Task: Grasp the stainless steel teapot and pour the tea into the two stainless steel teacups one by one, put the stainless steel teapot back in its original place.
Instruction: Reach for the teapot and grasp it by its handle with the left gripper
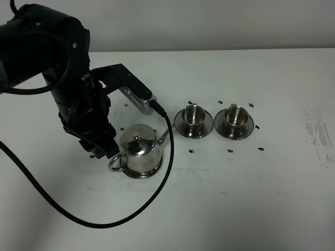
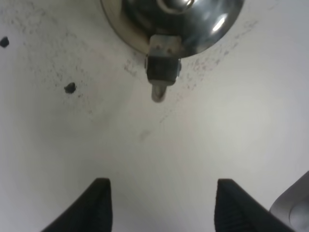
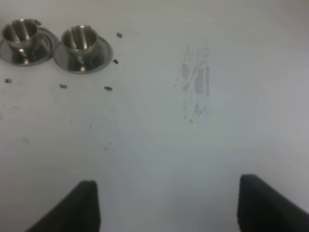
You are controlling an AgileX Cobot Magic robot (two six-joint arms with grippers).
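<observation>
The stainless steel teapot [image 1: 140, 148] stands upright on its round saucer [image 1: 148, 172], left of the middle, spout toward the cups, loop handle [image 1: 115, 162] toward my left arm. In the left wrist view the teapot [image 2: 203, 19] and its handle [image 2: 162, 72] lie ahead of my open, empty left gripper [image 2: 163, 208], a short gap away. The left gripper [image 1: 107, 151] sits just beside the handle. Two steel teacups [image 1: 192, 115] [image 1: 234, 115] stand on saucers to the right; they also show in the right wrist view [image 3: 19, 31] [image 3: 79, 38]. No tea shows. My right gripper [image 3: 169, 208] is open and empty over bare table.
A black cable [image 1: 157, 193] loops over the white table in front of the teapot. Small dark marks [image 1: 229, 151] dot the table around the cups. A scuffed grey patch [image 3: 195, 82] lies right of the cups.
</observation>
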